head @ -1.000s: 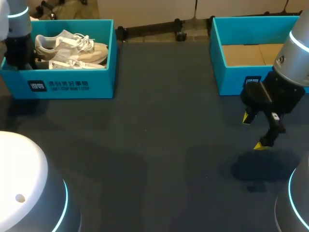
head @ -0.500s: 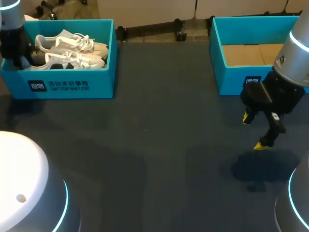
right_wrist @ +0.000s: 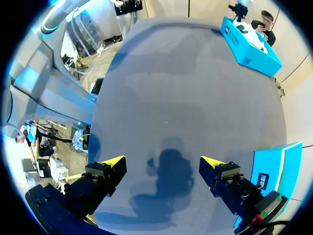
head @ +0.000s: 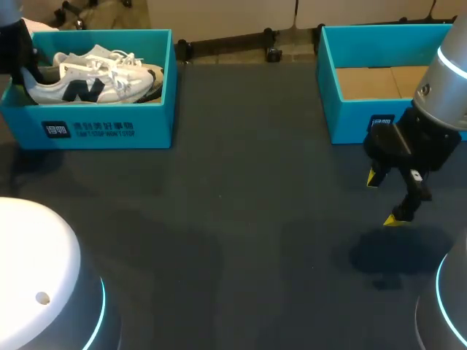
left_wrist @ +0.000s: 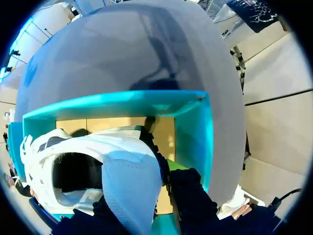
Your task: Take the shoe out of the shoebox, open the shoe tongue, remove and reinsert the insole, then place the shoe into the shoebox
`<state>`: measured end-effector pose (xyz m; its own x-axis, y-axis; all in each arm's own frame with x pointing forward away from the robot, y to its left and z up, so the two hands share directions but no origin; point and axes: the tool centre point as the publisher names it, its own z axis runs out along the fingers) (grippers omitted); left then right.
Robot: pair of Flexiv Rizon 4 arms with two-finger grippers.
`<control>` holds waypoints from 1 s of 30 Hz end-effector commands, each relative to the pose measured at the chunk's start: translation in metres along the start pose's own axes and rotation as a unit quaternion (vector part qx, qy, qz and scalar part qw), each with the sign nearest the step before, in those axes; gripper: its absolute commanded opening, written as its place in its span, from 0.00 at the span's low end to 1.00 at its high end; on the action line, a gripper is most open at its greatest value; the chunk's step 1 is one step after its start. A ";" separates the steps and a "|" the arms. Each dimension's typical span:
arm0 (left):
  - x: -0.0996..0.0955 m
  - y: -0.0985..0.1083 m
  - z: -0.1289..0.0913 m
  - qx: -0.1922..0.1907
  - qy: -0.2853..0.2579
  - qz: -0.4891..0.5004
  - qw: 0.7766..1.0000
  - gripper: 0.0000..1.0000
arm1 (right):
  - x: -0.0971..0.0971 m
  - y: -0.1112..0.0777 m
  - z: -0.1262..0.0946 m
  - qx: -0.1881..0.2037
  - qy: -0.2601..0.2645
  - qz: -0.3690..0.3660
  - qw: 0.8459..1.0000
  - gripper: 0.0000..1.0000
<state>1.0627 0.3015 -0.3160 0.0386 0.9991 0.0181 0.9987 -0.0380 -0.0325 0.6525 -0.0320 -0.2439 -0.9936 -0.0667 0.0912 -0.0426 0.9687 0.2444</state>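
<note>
A white shoe [head: 76,86] with a dark logo is raised at the front of the left teal shoebox [head: 109,130], its side turned to me. My left gripper [head: 19,62] holds it by the heel at the box's left end. In the left wrist view the gripper [left_wrist: 146,208] is shut on the shoe's [left_wrist: 98,166] heel collar, above the box's cardboard floor [left_wrist: 164,132]. A second shoe [head: 139,69] lies partly hidden behind it. My right gripper [head: 385,198] hangs open over the table at the right, with nothing between its yellow tips [right_wrist: 164,164].
A second teal shoebox [head: 350,120] with a bare cardboard floor stands at the back right, just behind my right gripper, and shows beside that gripper [right_wrist: 271,169]. The left shoebox [right_wrist: 249,46] lies far to the left of it. Dark tabletop [head: 241,219] stretches between the boxes.
My left arm has risen and drawn back to the left, lifting the shoe by its heel and turning its logo side toward me. The right arm has not moved.
</note>
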 end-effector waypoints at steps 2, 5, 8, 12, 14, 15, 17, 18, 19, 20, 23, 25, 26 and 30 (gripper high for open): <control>0.001 -0.010 -0.022 -0.015 0.006 0.003 1.000 0.00 | -0.001 0.001 0.001 0.001 0.000 0.000 1.000 1.00; 0.002 -0.010 -0.031 -0.018 0.004 0.005 1.000 0.00 | -0.001 0.001 0.001 0.001 0.000 0.000 1.000 1.00; 0.005 -0.010 -0.041 -0.024 0.003 0.012 1.000 0.00 | -0.001 0.001 0.001 0.001 0.000 0.000 1.000 1.00; 0.010 -0.013 -0.057 -0.028 -0.002 0.016 0.999 0.00 | -0.001 0.001 0.001 0.001 0.000 0.000 1.000 1.00; 0.011 -0.014 -0.065 -0.032 0.000 0.015 0.999 0.00 | -0.001 0.001 0.001 0.001 0.000 0.000 1.000 1.00; 0.012 -0.015 -0.070 -0.029 0.001 0.015 0.999 0.00 | -0.001 0.001 0.001 0.001 0.000 0.000 1.000 1.00; 0.013 -0.014 -0.080 -0.029 0.004 0.013 1.000 0.00 | -0.001 0.001 0.001 0.001 0.000 0.000 1.000 1.00; 0.014 -0.014 -0.085 -0.023 0.004 0.014 1.000 0.00 | -0.001 0.001 0.001 0.001 0.000 0.000 1.000 1.00; 0.014 -0.014 -0.088 -0.026 0.005 0.012 1.000 0.00 | -0.001 0.001 0.001 0.001 0.000 0.000 1.000 1.00; 0.014 -0.014 -0.091 -0.033 0.008 0.007 0.999 0.00 | -0.001 0.001 0.001 0.001 0.000 0.000 1.000 1.00; 0.016 -0.015 -0.110 -0.031 0.011 0.000 0.999 0.00 | -0.001 0.001 0.001 0.001 0.000 0.000 1.000 1.00; 0.017 -0.016 -0.119 -0.031 0.013 -0.006 0.999 0.00 | -0.001 0.001 0.001 0.001 0.000 0.000 1.000 1.00; 0.017 -0.016 -0.122 -0.031 0.013 -0.006 0.999 0.00 | -0.001 0.001 0.001 0.001 0.000 0.000 1.000 1.00; 0.020 -0.025 -0.139 -0.033 0.015 -0.008 0.999 0.00 | -0.001 0.001 0.001 0.001 0.000 0.000 1.000 1.00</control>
<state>1.0516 0.3186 -0.1923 0.0215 0.9988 0.0443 0.9994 -0.0228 0.0275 0.6525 -0.0321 -0.2439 -0.9936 -0.0667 0.0913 -0.0426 0.9687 0.2445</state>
